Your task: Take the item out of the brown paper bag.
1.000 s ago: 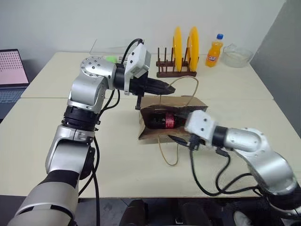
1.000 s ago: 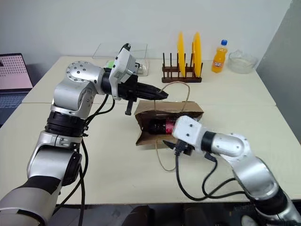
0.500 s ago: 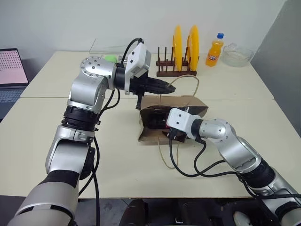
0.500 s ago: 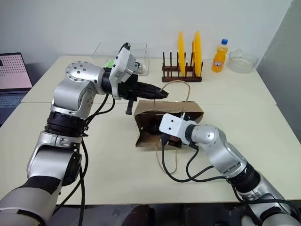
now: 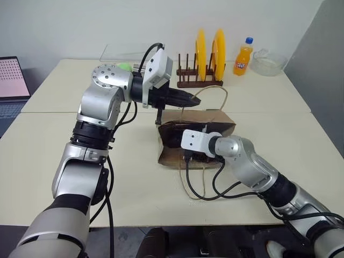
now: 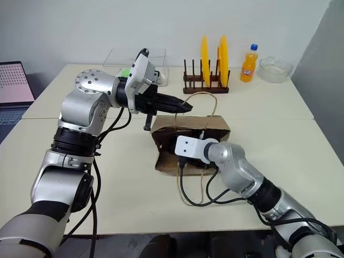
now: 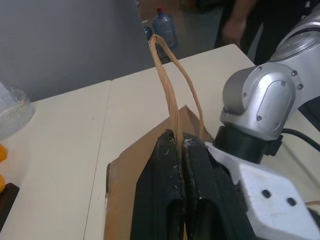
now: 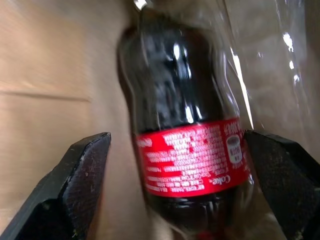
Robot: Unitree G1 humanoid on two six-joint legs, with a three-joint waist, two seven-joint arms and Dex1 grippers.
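Two jaws: left gripper (image 7: pixel 179 145) pinching bag handle (image 7: pixel 167 82), right gripper (image 8: pixel 185 165) spread wide, flanking cola bottle (image 8: pixel 187 135), gaps each side

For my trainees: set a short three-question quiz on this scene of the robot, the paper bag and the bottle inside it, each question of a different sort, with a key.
1. True or false: the left gripper is shut on a cord handle of the brown paper bag.
2. The open right gripper has its fingers: A) either side of the cola bottle; B) around the orange soda bottle; C) on the plate rack.
3. Fill in: the cola bottle's label is ____.

Key: 1 true; 2 A; 3 red.
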